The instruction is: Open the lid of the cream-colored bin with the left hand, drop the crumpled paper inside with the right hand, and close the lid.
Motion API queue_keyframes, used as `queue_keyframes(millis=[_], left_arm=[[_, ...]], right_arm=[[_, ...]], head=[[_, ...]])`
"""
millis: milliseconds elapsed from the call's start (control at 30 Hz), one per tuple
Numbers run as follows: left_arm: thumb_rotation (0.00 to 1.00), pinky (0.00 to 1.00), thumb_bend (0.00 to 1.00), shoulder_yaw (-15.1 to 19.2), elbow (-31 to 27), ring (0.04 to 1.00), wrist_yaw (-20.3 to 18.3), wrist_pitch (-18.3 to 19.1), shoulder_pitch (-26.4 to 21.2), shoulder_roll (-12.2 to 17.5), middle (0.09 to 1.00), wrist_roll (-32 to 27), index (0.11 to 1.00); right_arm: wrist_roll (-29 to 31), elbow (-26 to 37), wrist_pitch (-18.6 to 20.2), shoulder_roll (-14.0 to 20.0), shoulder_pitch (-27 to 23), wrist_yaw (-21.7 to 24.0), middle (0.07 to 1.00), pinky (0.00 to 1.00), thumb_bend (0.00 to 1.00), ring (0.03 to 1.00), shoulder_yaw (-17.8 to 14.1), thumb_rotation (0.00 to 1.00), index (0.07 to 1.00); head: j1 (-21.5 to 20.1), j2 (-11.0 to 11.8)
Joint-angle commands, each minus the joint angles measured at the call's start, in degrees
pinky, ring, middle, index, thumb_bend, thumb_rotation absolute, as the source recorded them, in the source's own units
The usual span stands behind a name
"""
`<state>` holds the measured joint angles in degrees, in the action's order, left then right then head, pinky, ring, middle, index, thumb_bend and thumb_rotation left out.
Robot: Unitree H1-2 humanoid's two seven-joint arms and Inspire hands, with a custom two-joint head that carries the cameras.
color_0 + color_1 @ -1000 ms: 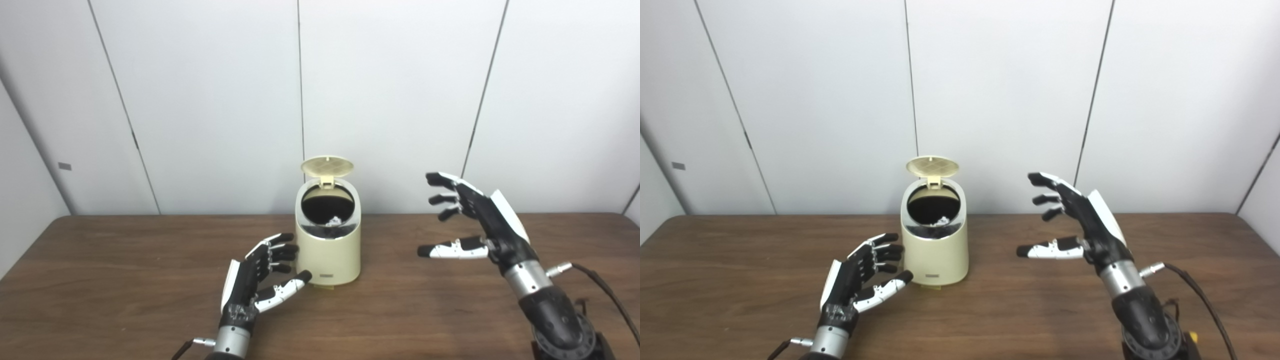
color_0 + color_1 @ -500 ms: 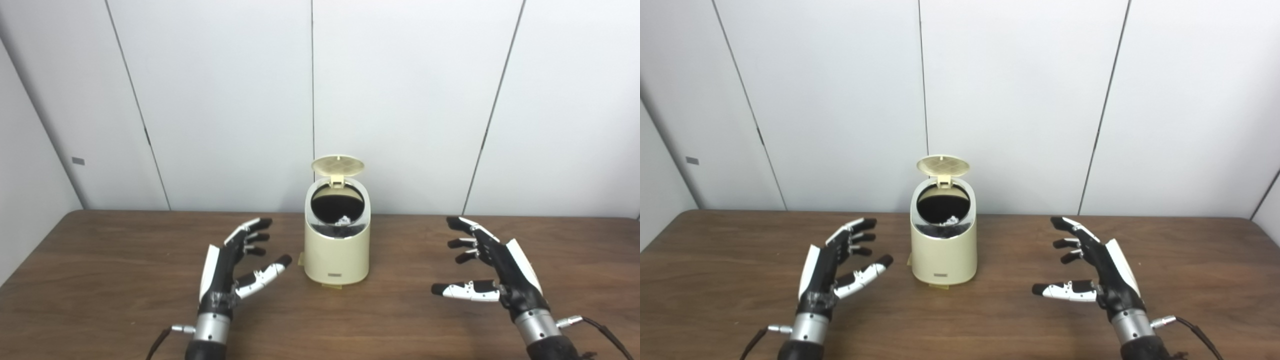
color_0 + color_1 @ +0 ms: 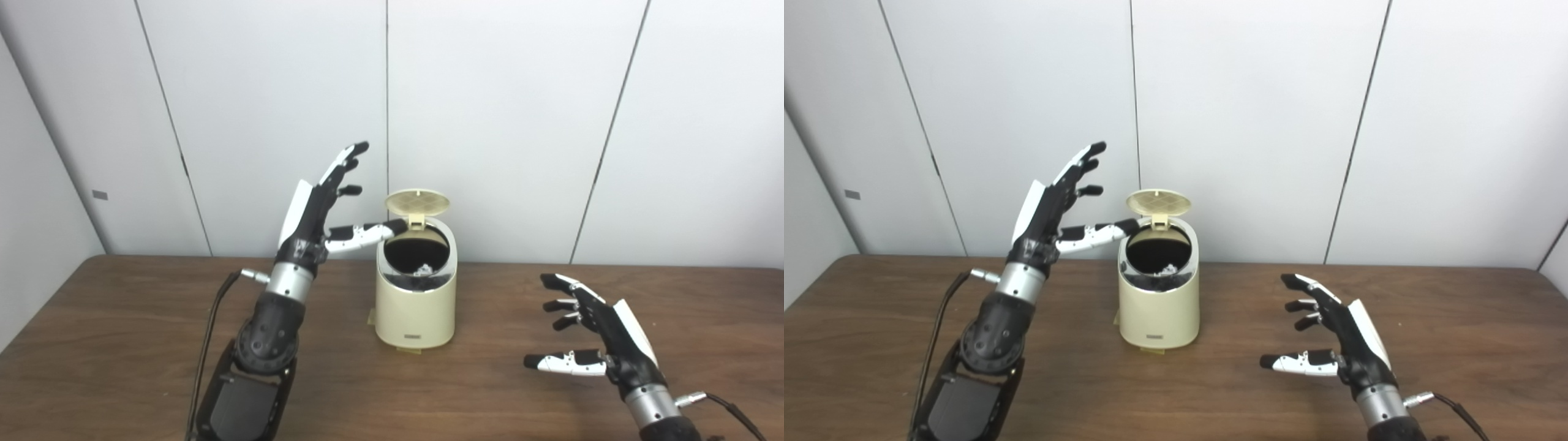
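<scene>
The cream-colored bin (image 3: 416, 309) stands on the wooden table (image 3: 122, 343) near the middle. Its round lid (image 3: 417, 201) stands tipped up at the back. A bit of white crumpled paper (image 3: 422, 269) shows inside the dark opening. My left hand (image 3: 321, 208) is raised to the left of the bin at lid height, open, with its thumb tip near the lid's left edge. My right hand (image 3: 591, 334) is open and empty, low over the table to the right of the bin.
A white panelled wall stands right behind the table. A black cable (image 3: 208, 343) runs along my left arm. Another cable (image 3: 729, 410) trails from my right wrist.
My left hand has risen from the table beside the bin up to the lid. My right hand has come down from mid-height to low over the table. The view shifted slightly.
</scene>
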<state>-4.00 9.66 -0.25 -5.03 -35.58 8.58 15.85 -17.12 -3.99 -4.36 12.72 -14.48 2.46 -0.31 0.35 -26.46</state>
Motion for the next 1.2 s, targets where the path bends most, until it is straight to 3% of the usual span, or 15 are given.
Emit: queue_keyframes(millis=[0, 233, 300, 400, 600, 700, 933, 1167], left_arm=[[0.46, 0.89, 1.00, -0.6, -0.7, 0.973, -0.8, 0.3, -3.9, 1.1, 0.999, 0.9, 0.997], [0.50, 0.96, 1.00, -3.9, 0.3, 1.000, -5.7, 2.6, -7.6, 3.9, 1.000, 2.8, 0.986], [0.51, 0.93, 1.00, -5.4, 0.9, 0.999, -6.2, 1.2, -8.3, 5.1, 0.979, 5.0, 0.943], [0.51, 0.81, 1.00, -7.6, 1.5, 0.920, -6.0, 0.1, -8.9, 6.8, 0.901, 9.0, 0.857], [0.51, 0.88, 1.00, -11.5, 0.7, 0.975, -8.5, -0.7, -9.3, 10.4, 0.839, 15.3, 0.797], [0.49, 0.93, 1.00, -12.1, 0.0, 0.987, -9.8, -1.1, -9.1, 11.2, 0.817, 15.8, 0.778], [0.47, 0.96, 1.00, -13.4, -1.7, 0.965, -11.1, -3.4, -8.8, 13.1, 0.784, 19.0, 0.758], [0.46, 0.99, 1.00, -13.2, -4.7, 0.964, -13.0, -3.1, -7.7, 13.8, 0.775, 20.0, 0.762]], right_arm=[[-0.2, 2.3, -0.5, 0.4, -1.9, -1.0, 0.831, 0.55, 0.77, 0.704, 0.0, 0.06, 0.801], [0.1, 1.5, -1.1, 0.1, -2.1, -1.2, 0.827, 0.54, 0.79, 0.701, 0.3, 0.09, 0.797], [0.1, 1.5, -1.0, 0.1, -2.0, -1.2, 0.827, 0.54, 0.79, 0.700, 0.4, 0.12, 0.798], [0.2, 1.6, -0.9, -0.1, -1.9, -1.3, 0.828, 0.54, 0.79, 0.697, 0.5, 0.15, 0.798], [-0.1, 1.9, -0.2, -0.3, -1.7, -1.5, 0.828, 0.54, 0.77, 0.699, 0.5, 0.17, 0.801], [-0.5, 2.3, 0.4, -0.5, -1.6, -1.6, 0.823, 0.53, 0.76, 0.692, 0.6, 0.18, 0.799], [-1.3, 2.7, 1.3, -0.8, -1.3, -2.0, 0.820, 0.54, 0.74, 0.693, 0.9, 0.17, 0.795], [-1.5, 2.0, 0.9, -1.0, -1.2, -2.7, 0.814, 0.53, 0.75, 0.686, 1.3, 0.16, 0.792]], head=[[-0.2, -0.1], [-0.7, -0.4], [-0.8, -0.4], [-0.9, -0.5], [-1.4, -0.8], [-1.5, -0.8], [-1.7, -1.1], [-2.1, -1.4]])
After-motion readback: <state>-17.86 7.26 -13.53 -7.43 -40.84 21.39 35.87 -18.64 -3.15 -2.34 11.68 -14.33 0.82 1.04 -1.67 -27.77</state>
